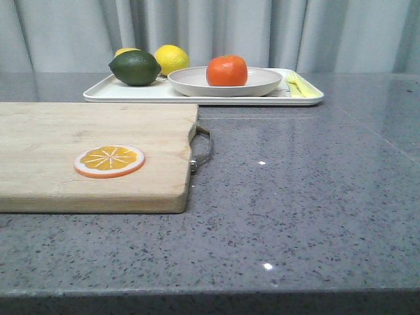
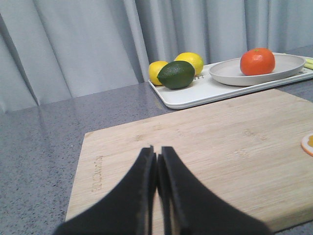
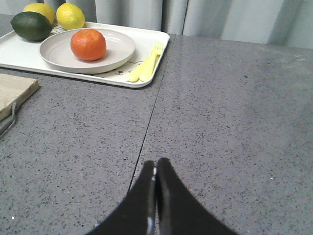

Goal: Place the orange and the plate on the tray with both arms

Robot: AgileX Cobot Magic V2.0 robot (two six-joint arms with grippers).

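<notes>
- Grey curtains hang behind a speckled grey stone bench (image 1: 315, 197), where a white tray (image 1: 131, 94) sits at the far side, well clear of the near edge.
- On the tray rests the off-white plate (image 1: 262, 85), and the orange (image 1: 227, 70) sits in the plate's shallow well, where the raised rim would keep it from rolling; judged from this layout, both task items are already delivered.
- Sharing the tray are a dark green avocado (image 1: 135, 67) and two lemons (image 1: 172, 59) at its left end, and a pale yellow fork (image 1: 296, 85) lying just beside the plate on the right.
- A wooden cutting board (image 1: 92, 157) lies nearer on the left, carrying an orange slice disc (image 1: 109, 161); its metal handle (image 1: 202, 149) juts off the right edge.
- Left pincer (image 2: 157, 166) hovers low over the board, fingers pressed together and holding nothing.
- Right pincer (image 3: 155, 176) hangs over bare bench, likewise closed and empty, well apart from the tray, a pose that reads as both arms parked away from the finished arrangement.
</notes>
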